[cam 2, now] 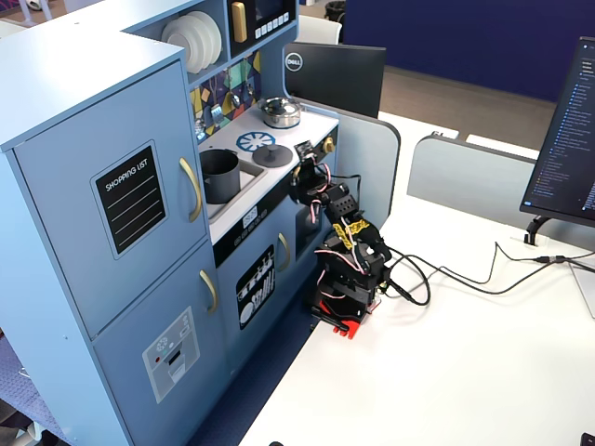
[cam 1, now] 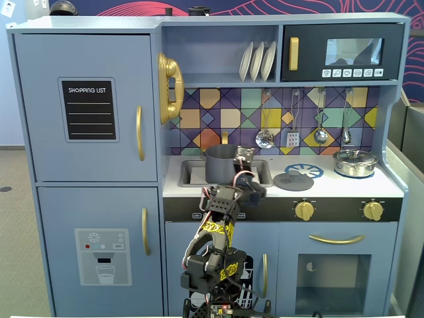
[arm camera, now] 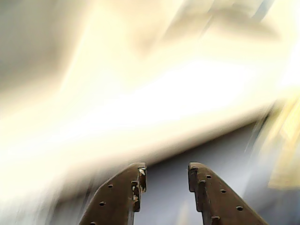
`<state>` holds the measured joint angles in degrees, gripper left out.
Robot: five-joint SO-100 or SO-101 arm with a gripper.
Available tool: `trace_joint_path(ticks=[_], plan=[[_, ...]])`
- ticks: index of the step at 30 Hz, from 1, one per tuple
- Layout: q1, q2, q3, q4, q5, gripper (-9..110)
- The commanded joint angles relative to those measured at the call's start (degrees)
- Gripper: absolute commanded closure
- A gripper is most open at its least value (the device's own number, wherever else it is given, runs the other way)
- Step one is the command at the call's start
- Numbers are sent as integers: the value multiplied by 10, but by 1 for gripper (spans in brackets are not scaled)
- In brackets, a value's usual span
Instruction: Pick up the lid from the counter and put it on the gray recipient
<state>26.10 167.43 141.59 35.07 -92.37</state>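
Note:
The lid [cam 1: 293, 181] is a flat dark gray disc with a small knob. It lies on the white counter just right of the sink, and also shows in the other fixed view [cam 2: 271, 156]. The gray recipient [cam 1: 222, 163] stands upright in the sink, uncovered, in both fixed views [cam 2: 220, 175]. My gripper [cam 1: 255, 191] hangs at the counter's front edge, between pot and lid, touching neither. In the wrist view my gripper [arm camera: 166, 171] is open with nothing between the jaws. The scene there is blurred, and neither lid nor pot can be made out.
A small shiny silver pot [cam 1: 355, 162] with its lid stands on the right burner. Utensils [cam 1: 265, 138] hang on the tiled back wall. The oven knobs [cam 1: 304, 210] sit just below the counter edge. A monitor [cam 2: 335, 79] stands beside the kitchen.

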Motion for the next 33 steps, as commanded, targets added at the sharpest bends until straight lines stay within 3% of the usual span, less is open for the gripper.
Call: trace_joint_path(ticks=[1,8,10,15,33], plan=[[34,-1,59,-286,13,102],[76,-62,47,-288,9,99],[95,-88,28,-295,29,84],[123,-149,6,-344,34,69],[98,-375,-74,-503,13,72]])
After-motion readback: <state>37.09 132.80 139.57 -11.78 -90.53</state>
